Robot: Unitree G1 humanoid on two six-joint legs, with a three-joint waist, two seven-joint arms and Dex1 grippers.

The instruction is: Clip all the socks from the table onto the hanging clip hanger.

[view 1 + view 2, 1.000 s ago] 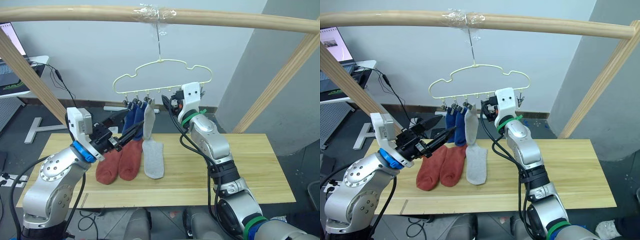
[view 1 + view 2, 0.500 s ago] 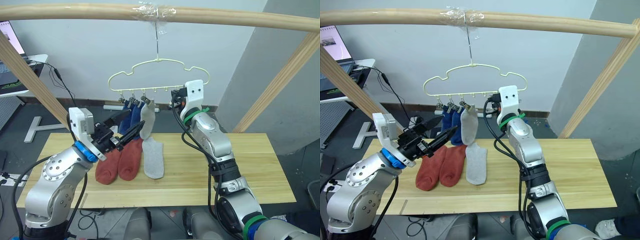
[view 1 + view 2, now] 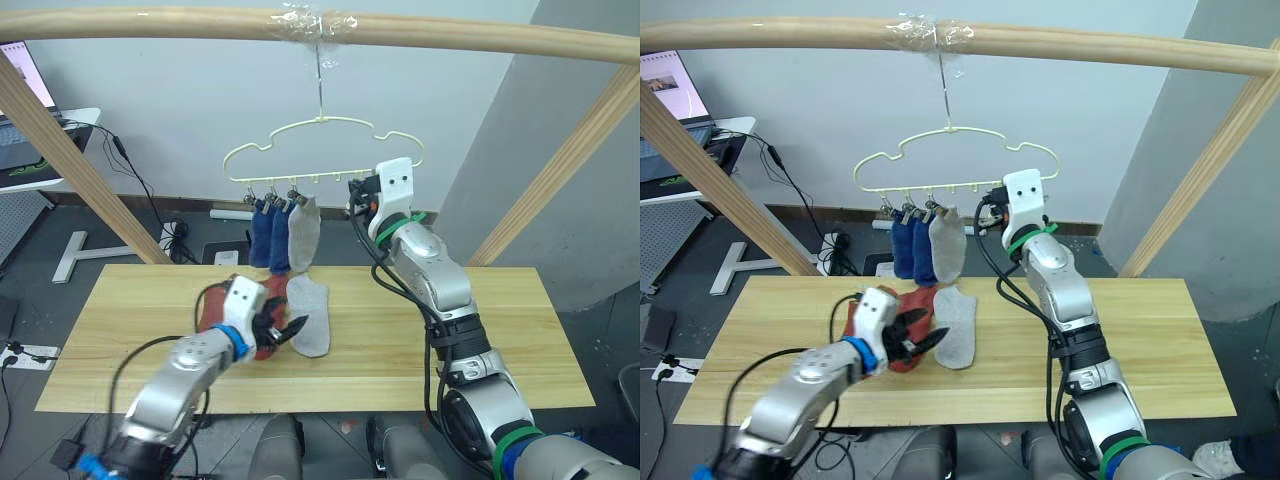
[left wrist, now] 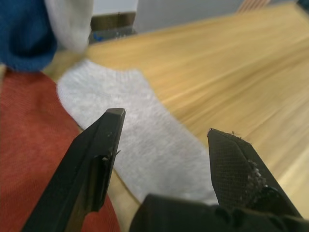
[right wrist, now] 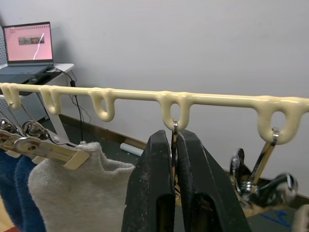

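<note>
Grey sock lies flat under the half-open left gripper; right gripper pinches a hanger clip

no readable text or labels anywhere, laptop screen content too small to read, no brands or numbers

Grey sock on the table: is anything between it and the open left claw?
Nothing visible. The left claw hangs open right over the grey sock, with the red sock off to one side.
</note>
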